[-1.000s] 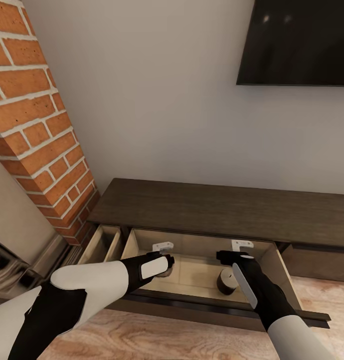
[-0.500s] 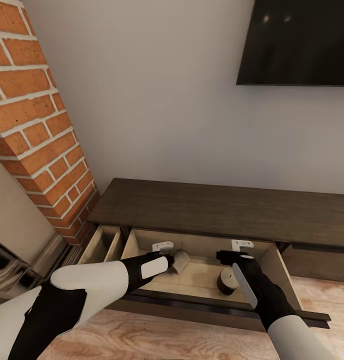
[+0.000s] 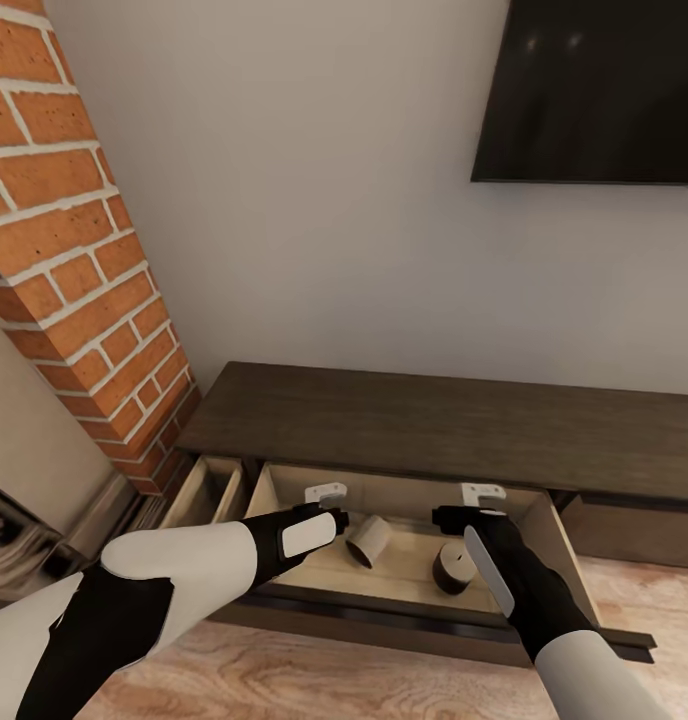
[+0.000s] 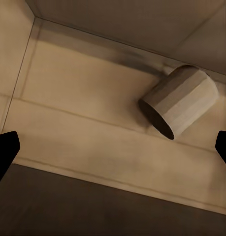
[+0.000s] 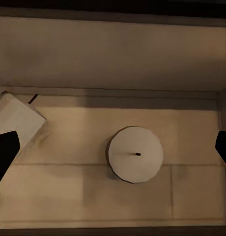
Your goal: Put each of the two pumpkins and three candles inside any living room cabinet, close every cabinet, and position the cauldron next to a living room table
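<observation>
The left end effector [image 3: 329, 510] hangs over the near left part of the open drawer [image 3: 404, 585] of the cabinet [image 3: 434, 425], its fingers spread wide and holding nothing; in the left wrist view the two dark fingertips [image 4: 4, 152] sit at the far edges of the picture with bare drawer floor between them. Just beside it, toward the middle of the drawer, a candle [image 3: 367, 540] lies tipped on its side on the pale tan floor, its round end face turned toward the front of the drawer; the left wrist view shows the same candle [image 4: 179, 101] lying close to the drawer's back wall. The right end effector [image 3: 464, 512] hovers over the right half of the same drawer, likewise spread wide and empty, its fingertips [image 5: 5, 152] at the picture's edges in the right wrist view. Below it a second candle [image 3: 454, 567] stands upright on the drawer floor, apart from the first; from above its round top and small dark wick show [image 5: 136, 154]. A narrower compartment [image 3: 209, 490] stands open to the left of the drawer. The cabinet's dark-brown top is bare, set against a pale wall [image 3: 314, 200], with a brick column [image 3: 74, 250] to the left, a black screen [image 3: 599, 90] mounted above at the right, and a wooden floor [image 3: 364, 680] in front.
</observation>
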Controlling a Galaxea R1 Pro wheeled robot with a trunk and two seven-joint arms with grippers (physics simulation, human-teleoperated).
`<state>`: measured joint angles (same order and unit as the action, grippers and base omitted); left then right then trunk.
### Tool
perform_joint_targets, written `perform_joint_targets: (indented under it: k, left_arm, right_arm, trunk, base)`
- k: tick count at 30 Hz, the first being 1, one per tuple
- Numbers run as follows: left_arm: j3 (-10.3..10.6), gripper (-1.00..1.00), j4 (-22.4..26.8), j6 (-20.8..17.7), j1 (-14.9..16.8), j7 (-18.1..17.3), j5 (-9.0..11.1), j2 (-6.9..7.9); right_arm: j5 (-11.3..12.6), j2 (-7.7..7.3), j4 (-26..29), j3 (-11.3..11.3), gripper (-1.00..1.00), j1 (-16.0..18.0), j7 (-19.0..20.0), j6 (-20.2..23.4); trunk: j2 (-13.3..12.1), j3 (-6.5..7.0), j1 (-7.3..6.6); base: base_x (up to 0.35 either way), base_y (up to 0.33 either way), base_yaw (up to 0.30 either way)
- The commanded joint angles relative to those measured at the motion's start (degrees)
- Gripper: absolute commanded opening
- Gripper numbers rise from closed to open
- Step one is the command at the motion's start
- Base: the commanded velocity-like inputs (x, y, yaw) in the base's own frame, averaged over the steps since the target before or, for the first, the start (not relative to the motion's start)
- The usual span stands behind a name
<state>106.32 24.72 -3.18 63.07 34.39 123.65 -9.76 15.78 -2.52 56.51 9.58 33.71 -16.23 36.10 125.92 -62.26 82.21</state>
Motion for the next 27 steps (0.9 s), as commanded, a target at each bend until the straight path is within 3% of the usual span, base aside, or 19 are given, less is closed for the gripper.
perform_joint_targets:
  k: [1,9,13,17,19,21,23,25,26,27]
  left_arm:
    - [0.3,1.00,0.1,-0.3,0.1,0.2,-0.1,0.03]
    - [0.3,1.00,0.1,-0.7,0.1,0.5,0.0,0.09]
    - [0.2,1.00,0.1,-0.6,0.1,0.5,0.0,0.09]
    - [0.3,1.00,0.5,-0.2,0.1,0.6,0.0,0.16]
    - [0.2,1.00,8.9,5.8,0.1,3.0,-0.1,2.83]
    - [-0.3,1.00,20.4,8.0,0.1,9.3,-2.0,7.84]
    - [-3.3,1.00,29.9,10.3,0.0,13.3,-6.5,11.59]
    - [-7.9,1.00,38.9,11.7,0.0,16.8,-13.2,15.62]
    - [-9.0,1.00,40.9,11.9,0.0,17.7,-14.9,16.66]
    - [-10.7,1.00,44.6,12.1,0.0,19.6,-17.7,18.68]
  right_arm:
    - [0.6,-0.06,0.1,0.2,1.00,0.0,-0.6,0.3]
    - [0.7,0.04,0.1,0.3,1.00,0.0,-0.6,2.4]
    - [0.7,0.06,1.6,0.3,1.00,0.0,-0.6,3.9]
    - [0.7,0.06,6.4,0.3,1.00,-2.3,-0.6,4.4]
    - [0.7,0.06,10.4,0.3,1.00,-4.2,-0.6,6.3]
    - [0.7,0.06,12.3,0.3,1.00,-4.5,-0.6,6.5]
    - [0.7,0.08,15.3,0.3,1.00,-5.9,-0.6,6.5]
    - [0.7,0.12,18.6,0.3,1.00,-8.0,-0.6,6.5]
    - [0.7,0.12,19.5,0.3,1.00,-8.5,-0.6,6.5]
    - [0.7,0.13,21.2,0.3,1.00,-9.2,-0.6,6.5]
  trunk:
    - [-0.4,0.14,-0.23]
    - [-3.6,1.57,-1.99]
    - [-5.2,2.29,-2.87]
    - [-6.8,3.01,-3.75]
    - [-7.6,3.37,-4.19]
    - [-8.4,3.73,-4.63]
    - [-9.2,4.08,-5.06]
    - [-10.0,4.44,-5.50]
    - [-10.4,4.62,-5.72]
    - [-10.8,4.80,-5.94]
  base:
    - [0.000,0.000,0.000]
    - [-0.007,0.000,0.000]
    - [-0.322,0.000,0.000]
    - [-0.341,0.000,0.000]
    - [-0.343,0.000,0.000]
    - [-0.343,0.000,0.000]
    - [-0.343,0.000,0.000]
    - [-0.343,0.000,0.000]
    - [-0.343,0.000,0.000]
    - [-0.343,0.000,0.000]
